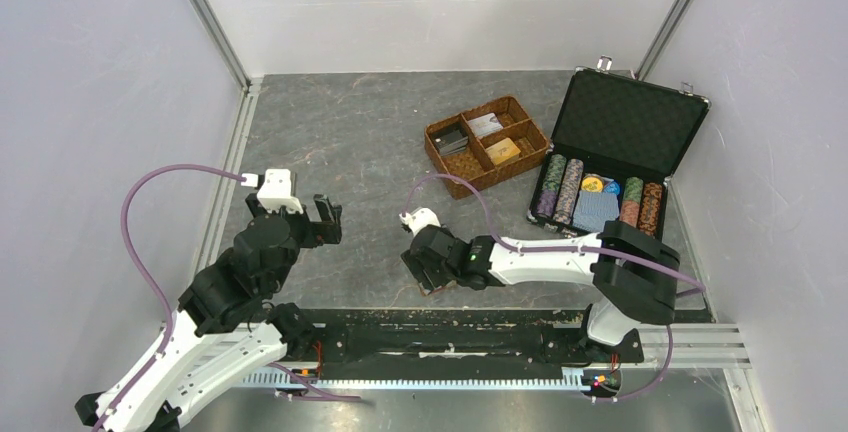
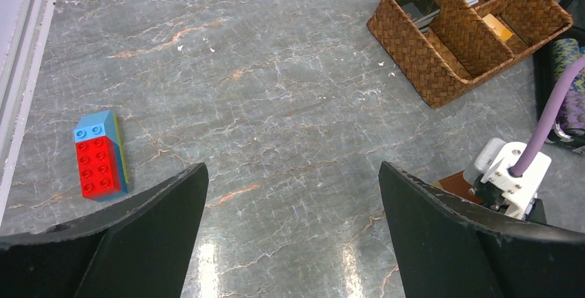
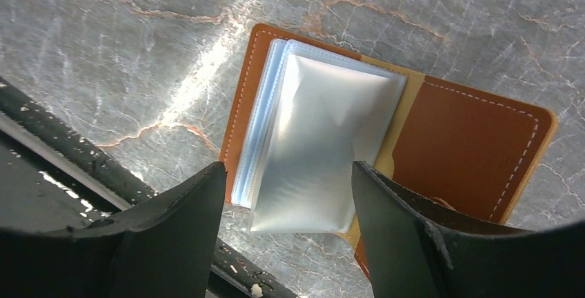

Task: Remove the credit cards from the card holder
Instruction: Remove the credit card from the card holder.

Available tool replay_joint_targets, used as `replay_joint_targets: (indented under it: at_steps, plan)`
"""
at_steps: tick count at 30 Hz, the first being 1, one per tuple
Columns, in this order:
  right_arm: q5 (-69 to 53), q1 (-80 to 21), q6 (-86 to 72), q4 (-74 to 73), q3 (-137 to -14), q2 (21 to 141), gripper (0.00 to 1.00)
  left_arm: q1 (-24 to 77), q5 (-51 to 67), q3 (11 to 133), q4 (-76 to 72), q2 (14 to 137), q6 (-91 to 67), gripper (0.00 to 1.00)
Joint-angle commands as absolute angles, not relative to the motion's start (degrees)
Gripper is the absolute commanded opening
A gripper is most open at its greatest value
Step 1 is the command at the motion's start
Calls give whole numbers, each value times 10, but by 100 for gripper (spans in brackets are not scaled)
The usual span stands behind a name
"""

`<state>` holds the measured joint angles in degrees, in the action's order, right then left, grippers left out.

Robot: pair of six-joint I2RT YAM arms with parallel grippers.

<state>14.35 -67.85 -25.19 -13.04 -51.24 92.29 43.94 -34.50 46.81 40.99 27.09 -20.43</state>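
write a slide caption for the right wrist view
Right end effector, jaws apart, poised over the open tan card holder, its clear sleeves fanned out on the grey marbled table.

Tan card holder lies open, flat

An open tan-brown leather card holder lies on the grey marbled tabletop, its shiny clear plastic sleeves between the right gripper's parted black jaws.
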Motion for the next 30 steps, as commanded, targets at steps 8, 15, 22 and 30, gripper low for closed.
replay_joint_targets:
  at_steps: [8, 15, 22, 30]
  plan:
    - [212, -690, -253, -139, -528, 930, 62, 439, -359, 467, 395, 277, -191, 100]
    - [207, -690, -275, -117, -512, 920, 42, 439, -352, 468, 396, 288, -200, 100]
    - [225, -687, -282, -112, -504, 906, 16, 439, -307, 473, 417, 312, -278, 100]
    - [150, -666, -303, -43, -466, 865, 0, 439, -223, 440, 410, 347, -368, 99]
